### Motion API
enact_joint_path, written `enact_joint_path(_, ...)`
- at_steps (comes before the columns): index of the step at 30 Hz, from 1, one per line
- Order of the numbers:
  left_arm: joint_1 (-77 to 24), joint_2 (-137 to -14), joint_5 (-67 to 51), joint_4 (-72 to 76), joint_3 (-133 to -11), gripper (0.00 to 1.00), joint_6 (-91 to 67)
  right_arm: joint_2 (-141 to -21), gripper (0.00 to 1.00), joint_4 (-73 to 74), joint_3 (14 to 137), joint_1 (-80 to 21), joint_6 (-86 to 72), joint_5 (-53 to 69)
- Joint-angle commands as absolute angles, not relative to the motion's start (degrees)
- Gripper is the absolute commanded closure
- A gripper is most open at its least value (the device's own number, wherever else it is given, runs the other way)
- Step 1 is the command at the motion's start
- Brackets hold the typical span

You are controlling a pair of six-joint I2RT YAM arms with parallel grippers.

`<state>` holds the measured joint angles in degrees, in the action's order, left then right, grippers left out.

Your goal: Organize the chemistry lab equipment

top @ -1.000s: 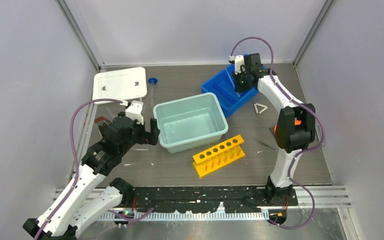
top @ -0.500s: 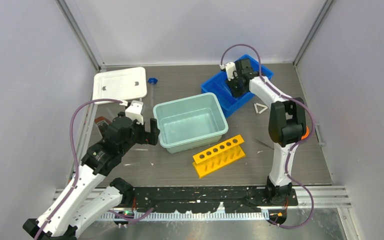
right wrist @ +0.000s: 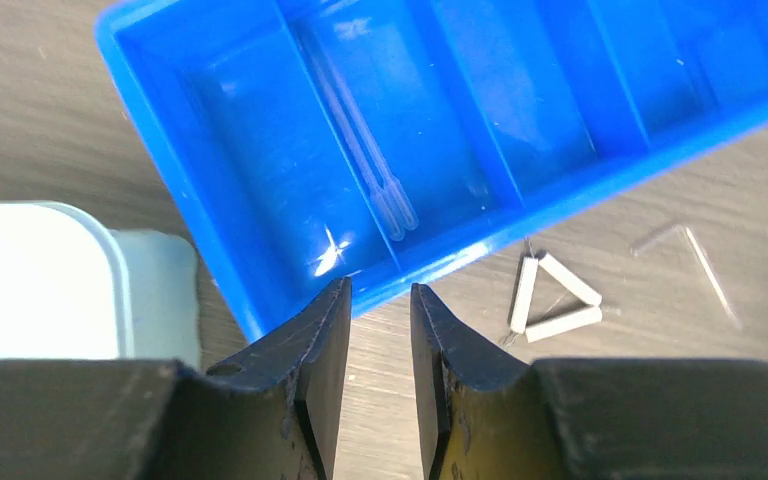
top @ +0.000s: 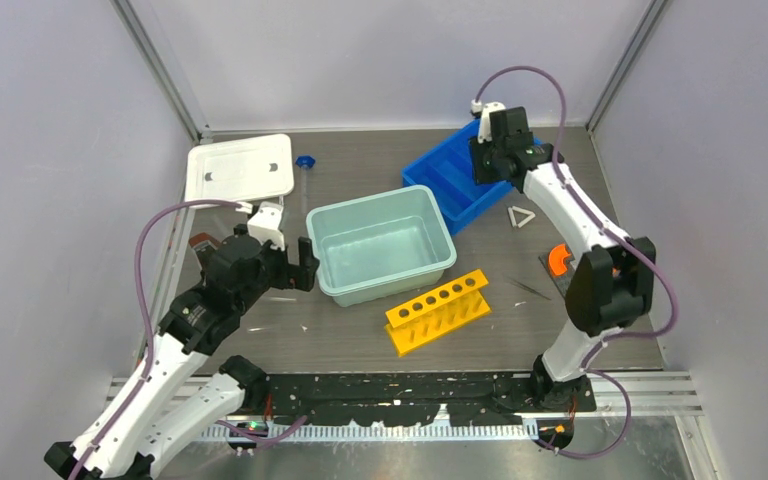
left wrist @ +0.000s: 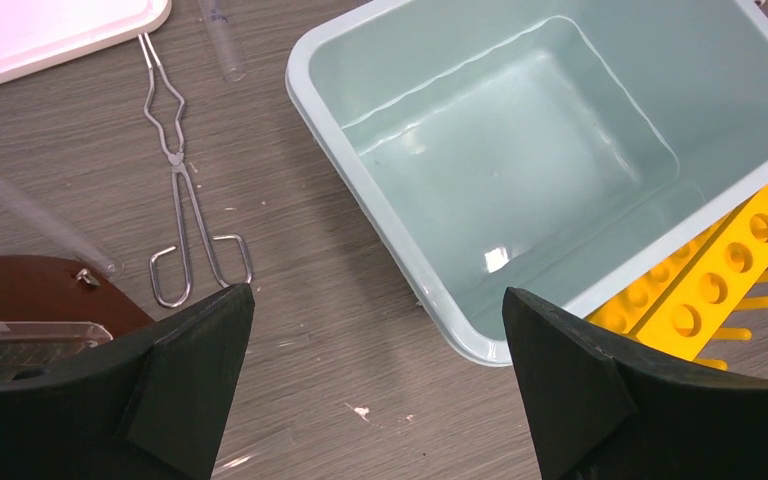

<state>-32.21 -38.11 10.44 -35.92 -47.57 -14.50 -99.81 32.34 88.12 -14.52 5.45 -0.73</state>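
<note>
My right gripper [top: 490, 160] [right wrist: 378, 290] hangs over the near wall of the blue divided tray [top: 452, 190] [right wrist: 560, 200], its jaws a narrow gap apart with nothing between them. A slim clear piece [right wrist: 365, 150] lies in one tray compartment. The wire triangle [top: 522, 216] [right wrist: 552, 297] rests on the table right of the tray. My left gripper [top: 300, 265] [left wrist: 378, 300] stands wide open and empty beside the teal tub [top: 320, 215] [left wrist: 320, 110]. Silvery tongs [left wrist: 175, 190] and a clear tube [left wrist: 222, 40] lie left of the tub; the tube's blue cap [top: 305, 160] shows from above.
A yellow rack with holes [top: 438, 310] [left wrist: 730, 300] lies in front of the tub. A white lid [top: 240, 167] sits at the back left. Thin tweezers [top: 528, 288] and an orange-and-grey piece [top: 559, 258] lie at the right. A bent clear piece [right wrist: 695, 255] rests beyond the triangle.
My right gripper was shut low in the blue tray; it has opened and risen. The left arm has not moved.
</note>
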Motion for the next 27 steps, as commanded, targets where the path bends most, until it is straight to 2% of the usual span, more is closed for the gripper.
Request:
enact_joint_path(1, -32.34, -36.27, 9.78, -33.70, -47.99, 0.00, -14.32, -91.84, 0.65, 31.82, 84.74, -14.60, -12.53, -10.06)
enact_joint_path(12, -32.34, -34.81, 8.78, -33.43, -47.77, 0.00, -14.67, -81.77, 0.66, 34.47, 73.35, -14.50, -29.68, -22.49)
enact_joint_path(17, -32.39, -34.73, 8.27, -33.48, -47.82, 0.00, -14.77, -78.97, 0.66, 33.79, 68.94, -14.50, -36.17, -24.20)
enact_joint_path(22, -32.43, -34.12, 8.78, -33.39, -47.69, 0.00, -14.72, -77.64, 0.65, 33.84, 64.67, -13.15, -43.01, -32.98)
enact_joint_path(25, -32.39, -34.13, 8.80, -33.01, -47.31, 0.00, -14.77, -77.77, 0.63, 32.70, 63.00, -9.34, -45.51, -33.21)
enact_joint_path(27, -32.39, -34.62, 8.73, -33.23, -47.49, 0.00, -14.72, -77.86, 0.63, 30.16, 61.40, -6.61, -46.51, -29.27)
